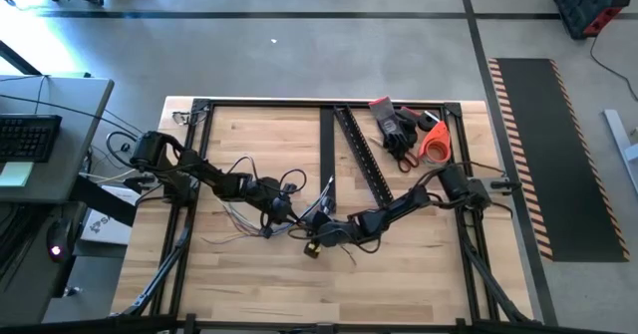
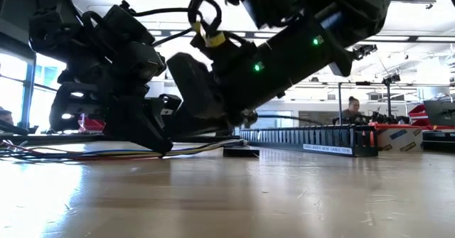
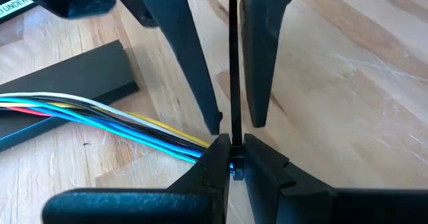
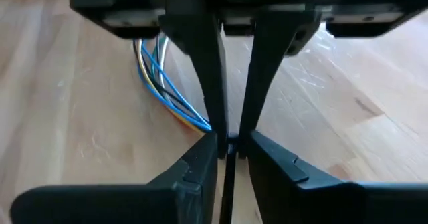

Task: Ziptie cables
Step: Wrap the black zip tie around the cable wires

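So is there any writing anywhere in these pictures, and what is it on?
White label on the side of the black slotted rail, low view: lettering too small to read.
White label at the corner of the left wrist view: "UNDER" reads; the rest is cut off.
Cardboard box behind the table, low view: print too blurred to read.
Keyboard keys, high view: too small to read.
Nothing else legible.

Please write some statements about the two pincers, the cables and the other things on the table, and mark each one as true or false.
1. Both pincers meet near the table's middle. True: the left pincer and right pincer face each other there.
2. The cables lie flat on the wood. True.
3. The left pincer is wide open. False: it is shut on a thin black ziptie.
4. The black rails lie on the cables. False: they lie apart, farther back.
5. The orange-handled tool is held by the right pincer. False: it rests near the table's far right corner.
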You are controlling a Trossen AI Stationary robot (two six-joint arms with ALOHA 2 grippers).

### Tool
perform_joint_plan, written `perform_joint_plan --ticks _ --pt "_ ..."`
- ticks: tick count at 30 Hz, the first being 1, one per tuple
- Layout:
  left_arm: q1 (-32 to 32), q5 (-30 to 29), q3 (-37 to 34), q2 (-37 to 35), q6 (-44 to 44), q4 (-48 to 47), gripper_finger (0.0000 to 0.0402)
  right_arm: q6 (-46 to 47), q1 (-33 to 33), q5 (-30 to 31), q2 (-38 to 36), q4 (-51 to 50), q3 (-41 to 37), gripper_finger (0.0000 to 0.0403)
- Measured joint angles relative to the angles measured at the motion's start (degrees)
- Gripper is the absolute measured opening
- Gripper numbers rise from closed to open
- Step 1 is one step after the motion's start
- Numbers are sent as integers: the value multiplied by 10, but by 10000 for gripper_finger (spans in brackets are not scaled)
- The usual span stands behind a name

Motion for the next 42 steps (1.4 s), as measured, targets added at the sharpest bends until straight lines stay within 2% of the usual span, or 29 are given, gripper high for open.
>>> perform_joint_plan --ticks 9,20,29,35,39,42 --pt "0 0 0 0 0 0 16 22 0 -13 0 -27 0 67" --pt "0 -1 0 0 -5 0 17 16 3 6 0 -27 0 64" --pt "0 -2 0 0 -6 0 17 12 7 7 0 -35 0 5" --pt "0 -11 1 0 -10 0 17 21 26 38 0 -43 0 1" --pt "0 -15 1 -1 -16 -10 17 65 50 69 0 -111 1 1" --pt "0 -16 1 -1 -15 -10 17 84 58 75 0 -125 1 1"
